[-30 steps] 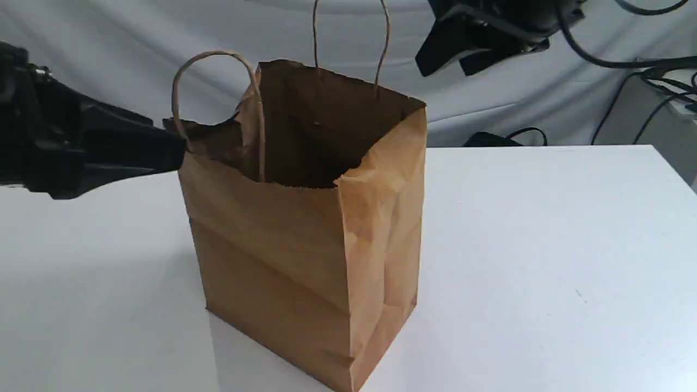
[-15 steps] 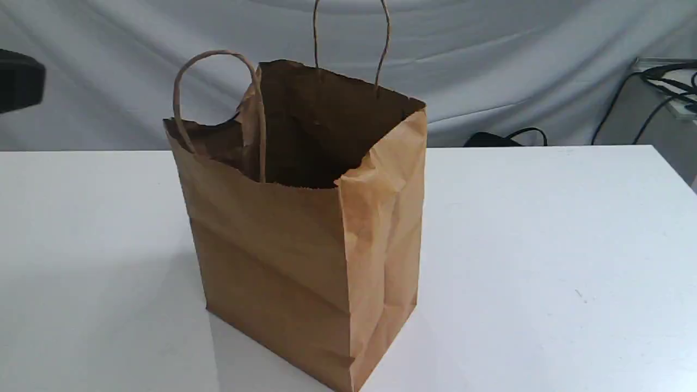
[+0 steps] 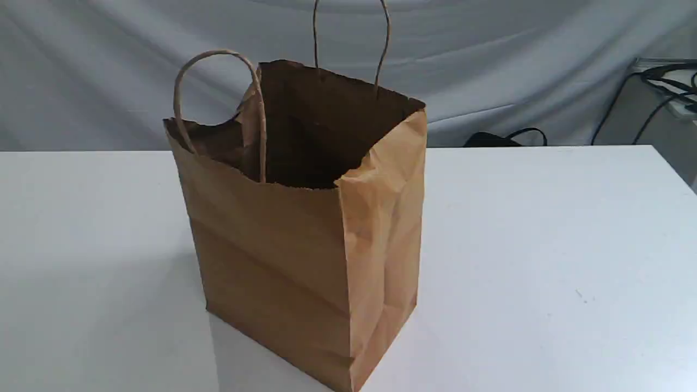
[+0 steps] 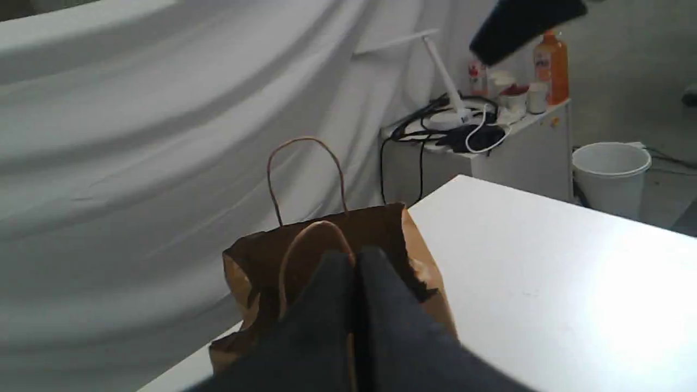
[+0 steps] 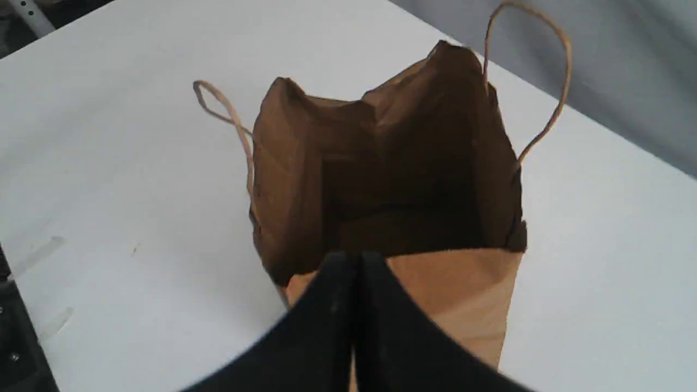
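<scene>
While I watch the exterior view, the brown paper bag [image 3: 283, 245] stands upright near the middle of the white table [image 3: 544, 245], mouth open, both cord handles [image 3: 218, 98] raised. Through the left wrist view, the left fingers [image 4: 332, 283] are pressed together with nothing between them. The bag sits beyond their tips, untouched, and past the table's far end I see a cabinet [image 4: 523, 152] carrying a lamp [image 4: 444, 81] and an orange bottle [image 4: 551, 68], with a white bucket [image 4: 611, 174] beside it. Through the right wrist view, the right fingers [image 5: 335, 283] are likewise together on nothing, poised above the bag's near rim, and I look down into its dark interior.
</scene>
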`<state>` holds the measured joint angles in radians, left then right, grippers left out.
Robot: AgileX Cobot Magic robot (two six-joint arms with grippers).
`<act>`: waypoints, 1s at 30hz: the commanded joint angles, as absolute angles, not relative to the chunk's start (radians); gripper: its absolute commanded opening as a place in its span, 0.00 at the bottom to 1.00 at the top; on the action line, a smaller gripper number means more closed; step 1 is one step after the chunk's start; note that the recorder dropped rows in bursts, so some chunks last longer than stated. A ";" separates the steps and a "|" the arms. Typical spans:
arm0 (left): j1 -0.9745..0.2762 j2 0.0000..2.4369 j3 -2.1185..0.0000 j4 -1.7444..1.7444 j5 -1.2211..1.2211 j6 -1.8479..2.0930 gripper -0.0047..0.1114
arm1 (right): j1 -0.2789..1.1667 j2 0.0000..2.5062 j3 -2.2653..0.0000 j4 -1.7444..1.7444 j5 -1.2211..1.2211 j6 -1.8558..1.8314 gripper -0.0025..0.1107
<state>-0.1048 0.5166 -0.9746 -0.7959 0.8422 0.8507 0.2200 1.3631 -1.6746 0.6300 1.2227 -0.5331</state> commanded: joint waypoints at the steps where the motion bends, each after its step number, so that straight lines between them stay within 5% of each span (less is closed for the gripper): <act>1: -0.103 0.486 -0.969 -0.829 0.846 0.813 0.04 | 0.219 1.329 -1.607 0.639 1.221 -0.554 0.02; 30: -0.103 0.465 -0.969 -0.828 0.857 0.789 0.04 | 0.219 1.320 -1.589 0.639 1.221 -0.539 0.02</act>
